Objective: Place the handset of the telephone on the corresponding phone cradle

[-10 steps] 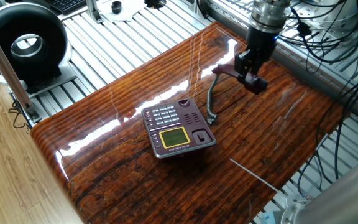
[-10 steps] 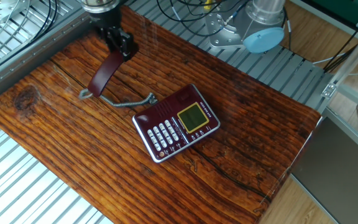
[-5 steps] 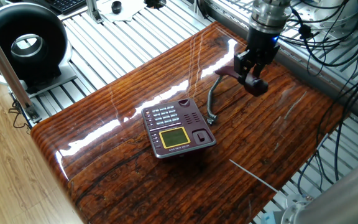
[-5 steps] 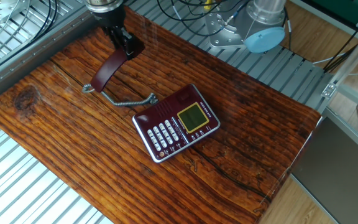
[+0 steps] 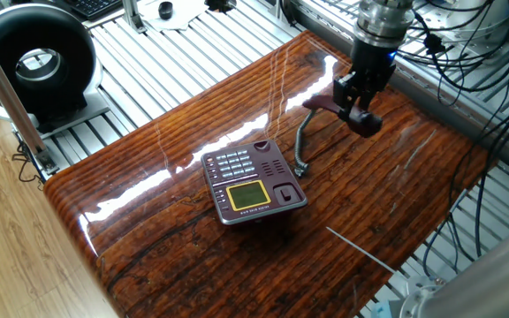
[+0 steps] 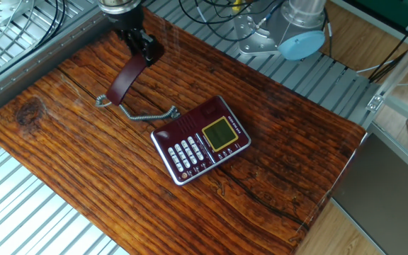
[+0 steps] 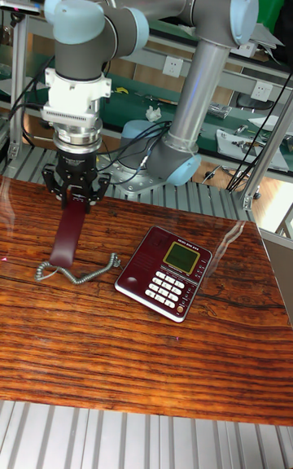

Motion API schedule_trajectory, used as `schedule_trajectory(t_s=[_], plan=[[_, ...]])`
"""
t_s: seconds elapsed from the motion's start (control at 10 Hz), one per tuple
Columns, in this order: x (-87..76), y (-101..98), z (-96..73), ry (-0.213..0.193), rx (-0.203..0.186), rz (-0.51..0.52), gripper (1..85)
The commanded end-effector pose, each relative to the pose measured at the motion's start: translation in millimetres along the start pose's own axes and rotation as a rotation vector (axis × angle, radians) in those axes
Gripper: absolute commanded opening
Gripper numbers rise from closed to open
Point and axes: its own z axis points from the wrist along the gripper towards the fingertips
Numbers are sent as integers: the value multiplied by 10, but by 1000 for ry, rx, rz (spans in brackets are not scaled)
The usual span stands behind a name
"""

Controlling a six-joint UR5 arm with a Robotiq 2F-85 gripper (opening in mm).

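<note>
The maroon telephone (image 6: pixel 201 140) lies flat on the wooden table, keypad and yellow-green screen facing up; it also shows in the tall fixed view (image 7: pixel 163 271) and as the phone base (image 5: pixel 253 182). Its phone cradle (image 6: pixel 197 117) is the bare maroon strip along the far side. The handset (image 6: pixel 127 76) hangs tilted, its upper end held, its lower end near the table. My gripper (image 6: pixel 146 52) is shut on the handset (image 7: pixel 67 233), away from the base. A grey coiled cord (image 6: pixel 142 112) runs from the handset's low end to the phone.
A black round device (image 5: pixel 34 57) stands off the table's far corner. Cables (image 5: pixel 467 53) crowd the area behind the arm. A thin pale reflection shows on the wood near the edge. Metal slatted surfaces (image 6: pixel 20 205) surround the table (image 6: pixel 83 163).
The gripper and handset have shifted slightly toward the phone over the last second; almost no motion in the last half second. The phone has stayed in place.
</note>
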Motion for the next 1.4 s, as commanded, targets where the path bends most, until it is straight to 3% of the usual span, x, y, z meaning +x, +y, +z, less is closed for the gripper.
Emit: schedule_trajectory(t_s=[0.0,0.1,0.2,0.3,0.4,0.6,0.8,1.0,1.2,1.3], plan=[[92,-201,-24,35,76,13,297],[80,-90,-17,34,67,61,293],[69,186,-53,52,67,115,280],[109,483,-141,88,48,178,263],[105,765,-232,98,24,223,260],[63,1057,-221,109,-7,268,260],[6,1290,-68,67,-41,294,257],[22,1464,84,47,-11,343,257],[-23,1648,205,-28,-28,374,260],[-37,1690,197,-37,-29,385,263]])
